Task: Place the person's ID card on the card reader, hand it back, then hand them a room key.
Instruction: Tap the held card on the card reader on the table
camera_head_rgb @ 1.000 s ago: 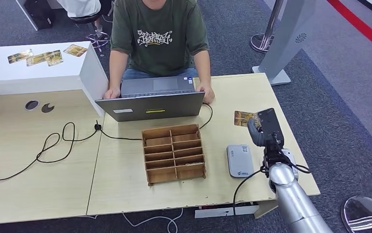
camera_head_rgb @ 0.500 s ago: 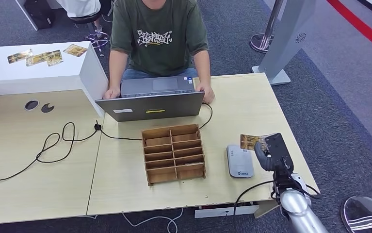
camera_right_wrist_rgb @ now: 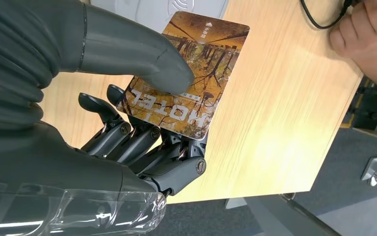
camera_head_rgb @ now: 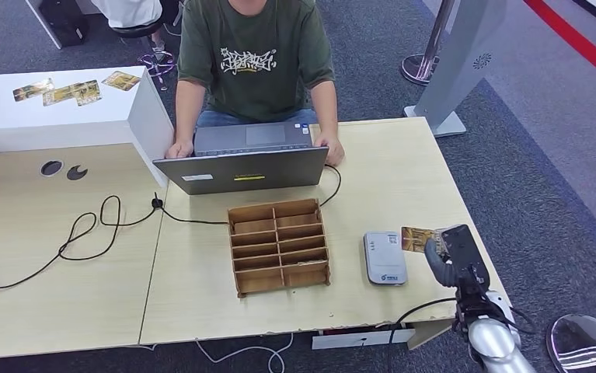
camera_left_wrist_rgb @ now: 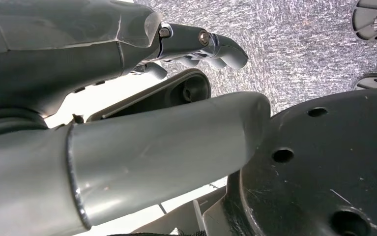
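Wooden table (camera_head_rgb: 61,272), grey carpet (camera_head_rgb: 543,155)

Silver right arm with a black cable; dark grey right hand (camera_head_rgb: 451,252), ribbed grey cover, thick thumb.

Glossy card (camera_right_wrist_rgb: 191,73), matt wooden table (camera_right_wrist_rgb: 284,123)

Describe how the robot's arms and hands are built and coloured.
The right arm is a silver tube with a black cable looping at the wrist. The right hand has a grey ribbed cover, thick grey thumb, darker jointed fingers and a clear shell. The left hand looks alike.
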